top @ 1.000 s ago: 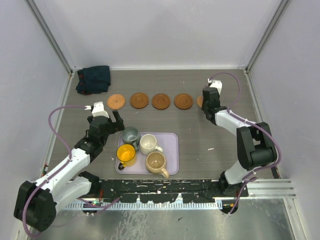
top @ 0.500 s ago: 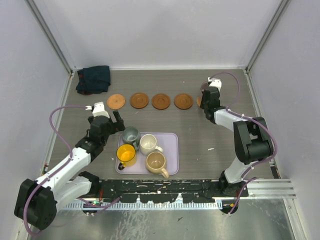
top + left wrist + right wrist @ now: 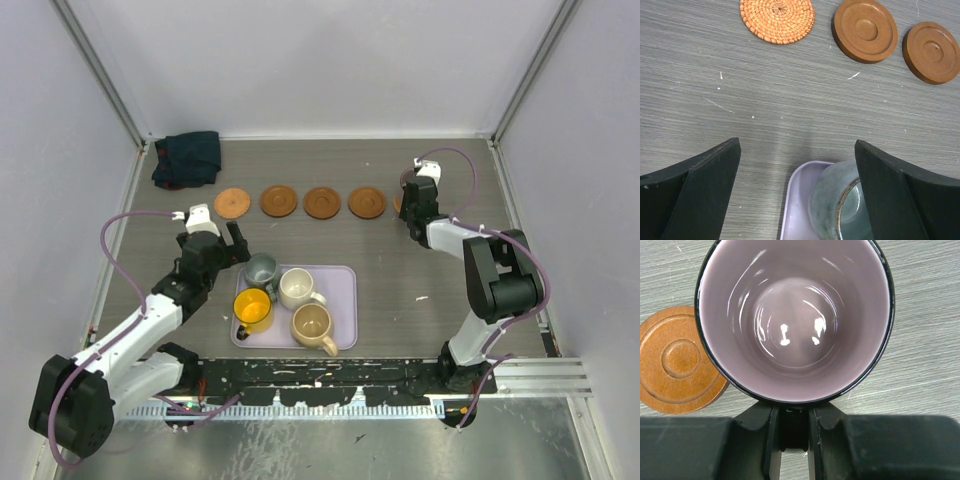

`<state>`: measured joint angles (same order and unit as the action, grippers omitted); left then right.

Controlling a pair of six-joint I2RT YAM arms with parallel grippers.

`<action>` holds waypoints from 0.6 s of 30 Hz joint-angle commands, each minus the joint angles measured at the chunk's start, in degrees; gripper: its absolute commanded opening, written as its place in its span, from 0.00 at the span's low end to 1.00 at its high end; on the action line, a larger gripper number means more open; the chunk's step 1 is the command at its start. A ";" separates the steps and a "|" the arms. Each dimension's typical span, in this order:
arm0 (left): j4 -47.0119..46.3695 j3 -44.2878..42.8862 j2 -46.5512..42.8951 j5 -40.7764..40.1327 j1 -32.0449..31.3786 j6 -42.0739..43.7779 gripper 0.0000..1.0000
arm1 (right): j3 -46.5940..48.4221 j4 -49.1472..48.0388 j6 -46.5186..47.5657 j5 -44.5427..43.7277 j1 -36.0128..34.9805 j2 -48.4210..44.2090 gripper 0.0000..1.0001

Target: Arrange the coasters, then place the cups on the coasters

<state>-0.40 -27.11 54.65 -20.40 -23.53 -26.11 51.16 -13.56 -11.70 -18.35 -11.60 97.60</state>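
Note:
Four brown coasters [image 3: 279,201] lie in a row at the far side, and the edge of another [image 3: 399,203] shows beside my right gripper [image 3: 414,212]. That gripper [image 3: 792,427] is shut on the handle of the purple cup [image 3: 795,320], which is upright, its rim overlapping a coaster [image 3: 677,360] on its left. What lies under the cup is hidden. My left gripper [image 3: 796,155] [image 3: 212,238] stands wide open just left of the grey-green cup [image 3: 832,200] [image 3: 262,269], holding nothing. The yellow [image 3: 252,308], white [image 3: 296,287] and tan [image 3: 312,325] cups sit on the tray.
The lavender tray [image 3: 343,300] lies at the near middle, its corner [image 3: 797,195] between my left fingers. A woven coaster [image 3: 777,17] and two brown ones [image 3: 865,30] lie ahead of the left gripper. A dark cloth [image 3: 188,158] is bunched at the far left corner.
The right arm's elbow has swung in toward the far side, and its gripper with the purple cup has crept slightly left. The left arm has not moved.

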 commanded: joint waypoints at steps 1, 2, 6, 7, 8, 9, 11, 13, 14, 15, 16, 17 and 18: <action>-2.54 -1.51 -0.05 -1.00 -0.20 0.18 0.98 | 1.66 -7.58 0.71 -1.89 0.17 -0.49 0.01; -2.62 -1.44 -0.05 -0.96 -0.20 0.25 0.98 | 1.71 -7.49 0.72 -2.02 0.22 -0.34 0.01; -2.58 -1.35 0.19 -1.07 -0.20 0.29 0.98 | 2.02 -6.92 0.72 -2.22 0.20 0.34 0.01; -2.63 -1.34 0.22 -1.07 -0.20 0.29 0.98 | 2.08 -6.85 0.58 -2.29 0.17 0.53 0.01; -2.66 -1.34 0.28 -1.09 -0.20 0.27 0.98 | 2.12 -6.75 0.62 -2.44 0.21 0.69 0.01; -2.67 -1.23 0.28 -1.10 -0.20 0.32 0.98 | 2.21 -6.74 0.59 -2.47 0.22 0.81 0.01; -2.67 -1.24 0.29 -1.14 -0.20 0.29 0.98 | 2.19 -6.76 0.58 -2.57 0.18 1.05 0.01; -2.69 -1.27 0.29 -1.23 -0.25 0.38 0.98 | 2.37 -6.83 0.67 -2.81 0.21 1.25 0.01; -2.67 -1.20 0.33 -1.24 -0.21 0.43 0.98 | 2.32 -6.83 0.71 -2.91 0.22 1.35 0.01; -2.67 -1.13 0.30 -1.25 -0.20 0.44 0.98 | 2.31 -6.80 0.67 -3.01 0.19 1.40 0.01; -2.67 -1.16 0.31 -1.24 -0.20 0.44 0.98 | 2.31 -6.85 0.71 -3.15 0.19 1.57 0.01; -2.80 -1.12 0.30 -1.30 -0.21 0.44 0.98 | 2.38 -6.83 0.65 -3.22 0.21 1.66 0.01; -2.95 -0.99 0.35 -1.28 -0.21 0.52 0.98 | 2.39 -6.83 0.70 -3.33 0.17 1.85 0.01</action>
<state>-0.49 -27.11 55.07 -20.40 -23.53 -26.09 51.16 -13.72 -11.68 -19.42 -11.60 100.16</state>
